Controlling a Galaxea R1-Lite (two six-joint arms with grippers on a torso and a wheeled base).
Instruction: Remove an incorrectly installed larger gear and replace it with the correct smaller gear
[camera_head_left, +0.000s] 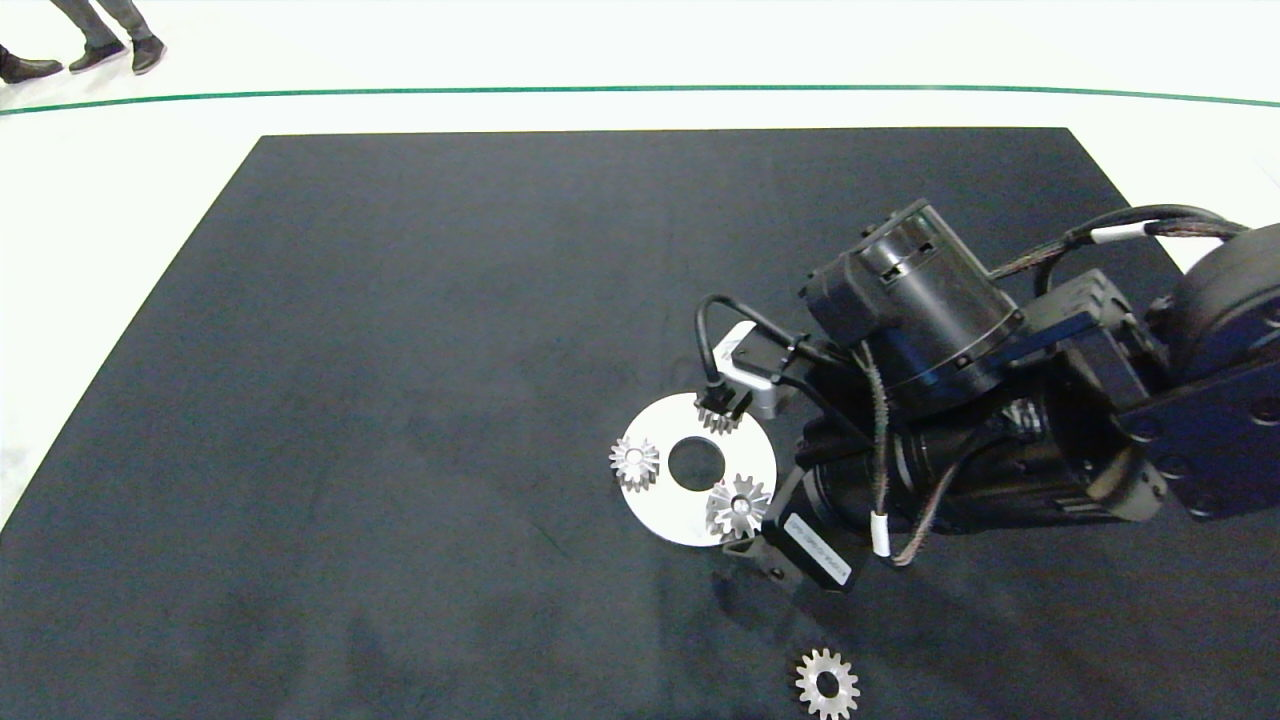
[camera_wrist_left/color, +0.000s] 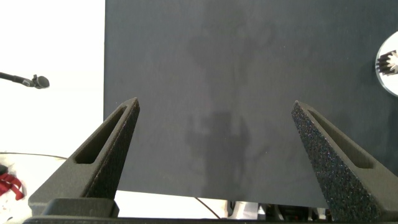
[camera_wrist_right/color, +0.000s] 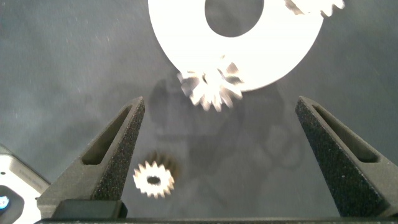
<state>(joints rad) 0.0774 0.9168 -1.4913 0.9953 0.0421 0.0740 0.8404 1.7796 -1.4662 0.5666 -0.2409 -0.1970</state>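
Right tool (camera_wrist_right/color: 217, 162) agape — larger gear (camera_head_left: 738, 506) on disc (camera_head_left: 660, 500).

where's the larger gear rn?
In the head view the larger gear sits on the near right edge of the white disc, just in front of the open right gripper; a smaller gear lies loose on the mat nearer the robot.

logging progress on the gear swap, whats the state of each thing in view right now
larger gear: seated on the disc's rim, not gripped
white disc: flat on the mat, centre hole bare
two small gears on the disc: in place, one partly hidden by the cable
smaller gear: loose on the mat, off the disc
right claw: open, above the larger gear
left claw: open, over bare mat
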